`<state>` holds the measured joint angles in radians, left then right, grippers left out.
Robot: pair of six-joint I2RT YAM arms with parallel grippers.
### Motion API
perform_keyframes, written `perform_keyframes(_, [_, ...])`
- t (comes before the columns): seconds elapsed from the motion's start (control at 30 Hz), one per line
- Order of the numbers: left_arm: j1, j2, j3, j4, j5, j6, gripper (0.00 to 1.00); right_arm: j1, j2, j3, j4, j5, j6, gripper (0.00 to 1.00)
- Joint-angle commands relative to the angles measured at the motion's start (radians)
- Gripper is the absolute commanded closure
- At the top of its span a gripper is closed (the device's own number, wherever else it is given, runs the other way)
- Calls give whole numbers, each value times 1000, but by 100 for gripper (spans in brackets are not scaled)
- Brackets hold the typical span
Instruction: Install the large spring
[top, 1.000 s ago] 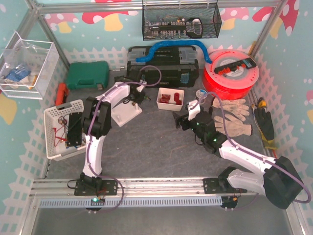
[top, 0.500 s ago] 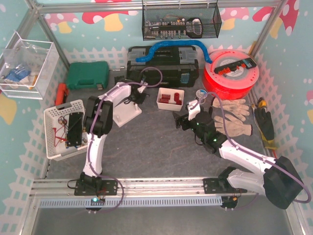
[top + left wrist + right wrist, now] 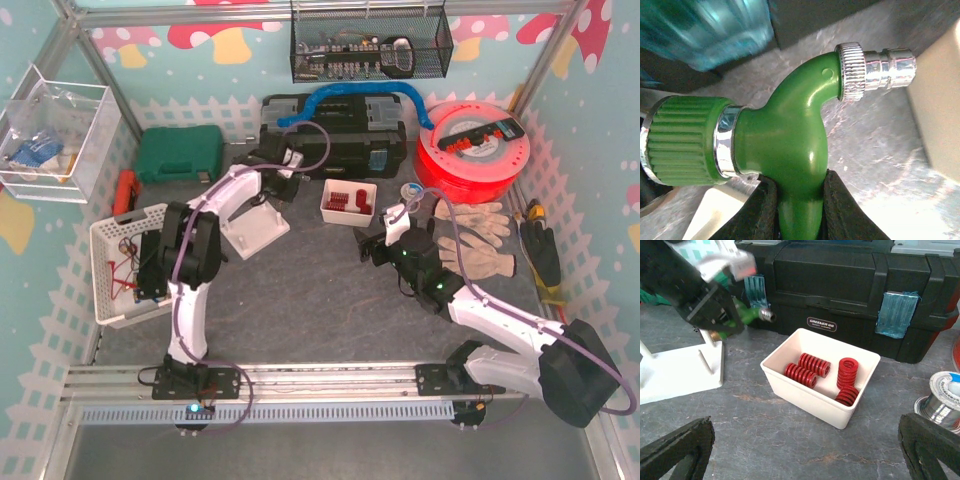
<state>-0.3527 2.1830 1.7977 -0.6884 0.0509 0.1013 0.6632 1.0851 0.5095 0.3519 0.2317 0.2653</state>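
Large spring (image 3: 847, 371) waits as our left gripper (image 3: 799, 205) snaps shut on the green nozzle (image 3: 790, 135)
Our right gripper (image 3: 802, 447) gapes empty; the stand (image 3: 675, 375) looks freed

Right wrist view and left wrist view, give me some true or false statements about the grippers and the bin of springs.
1. The left gripper is shut on the green fitting. True.
2. The white bin holds blue springs. False: its springs are red.
3. The right gripper is open and holds nothing. True.
4. The white bin sits on top of the black toolbox. False: it stands on the table in front of it.
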Motion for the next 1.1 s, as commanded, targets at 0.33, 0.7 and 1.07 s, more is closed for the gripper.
perform_keyframes(0.33, [110, -318, -292, 288, -304, -279, 100, 9, -43, -16, 3, 16, -9, 0])
perform_keyframes(0.7, [251, -247, -383, 308, -404, -400, 100, 9, -23, -9, -1, 14, -5, 0])
perform_keyframes(1.07, [289, -189, -421, 308, -393, -458, 80, 9, 10, 8, -21, 40, 4, 0])
